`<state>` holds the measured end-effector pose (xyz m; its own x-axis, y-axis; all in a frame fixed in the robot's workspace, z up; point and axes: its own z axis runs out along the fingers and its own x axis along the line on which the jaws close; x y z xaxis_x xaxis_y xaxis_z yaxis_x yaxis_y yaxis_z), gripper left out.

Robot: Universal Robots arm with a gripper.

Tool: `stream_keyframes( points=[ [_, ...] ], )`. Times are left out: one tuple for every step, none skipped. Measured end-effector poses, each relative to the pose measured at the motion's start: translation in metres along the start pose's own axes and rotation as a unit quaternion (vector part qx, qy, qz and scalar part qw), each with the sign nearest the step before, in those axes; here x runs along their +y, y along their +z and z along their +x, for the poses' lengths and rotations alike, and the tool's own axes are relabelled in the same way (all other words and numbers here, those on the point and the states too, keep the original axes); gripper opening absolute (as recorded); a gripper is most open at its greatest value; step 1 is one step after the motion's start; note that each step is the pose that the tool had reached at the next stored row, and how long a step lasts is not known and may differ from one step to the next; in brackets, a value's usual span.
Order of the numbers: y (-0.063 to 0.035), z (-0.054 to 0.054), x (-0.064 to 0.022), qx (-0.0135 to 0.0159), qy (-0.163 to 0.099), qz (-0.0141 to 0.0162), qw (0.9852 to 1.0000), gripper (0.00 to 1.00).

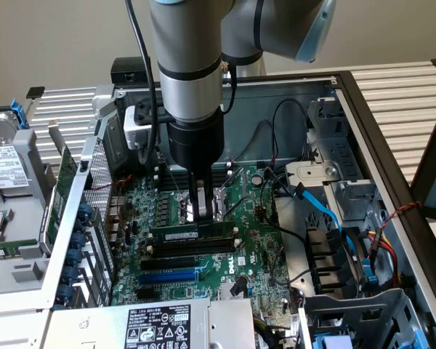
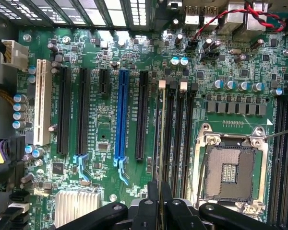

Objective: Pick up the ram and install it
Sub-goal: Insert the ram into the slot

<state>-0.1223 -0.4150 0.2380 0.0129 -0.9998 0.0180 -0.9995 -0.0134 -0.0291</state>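
Gripper [image 1: 200, 212] clamps the ram [image 1: 180, 233] above the memory slots [image 2: 170, 125]; any tilt risks jamming it on insertion.

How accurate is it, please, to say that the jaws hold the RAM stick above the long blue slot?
Not quite: the jaws hold the RAM stick above the black memory slots beside the CPU socket, not above the long blue slot. The exterior view shows black slots lying between the stick and the blue one.
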Motion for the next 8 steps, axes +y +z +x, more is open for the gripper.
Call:
stream_keyframes(
  points=[
    [0.0002, 0.0000, 0.0000, 0.0000, 0.000, 0.0000, 1.0000, 0.14],
    [0.0004, 0.0000, 0.0001, -0.0001, 0.001, 0.0000, 1.0000, 0.14],
    [0.0006, 0.0000, 0.0001, -0.0001, 0.001, 0.0000, 1.0000, 0.14],
    [0.0009, 0.0000, 0.0002, -0.0001, 0.002, 0.0001, 1.0000, 0.14],
    [0.0011, 0.0000, 0.0002, -0.0001, 0.002, 0.0000, 1.0000, 0.14],
    [0.0013, 0.0000, 0.0003, -0.0002, 0.003, 0.0000, 1.0000, 0.14],
    [0.0015, 0.0000, 0.0004, -0.0002, 0.004, 0.0000, 1.0000, 0.14],
    [0.0018, -0.0001, 0.0006, -0.0003, 0.005, 0.0000, 1.0000, 0.14]
  ],
)
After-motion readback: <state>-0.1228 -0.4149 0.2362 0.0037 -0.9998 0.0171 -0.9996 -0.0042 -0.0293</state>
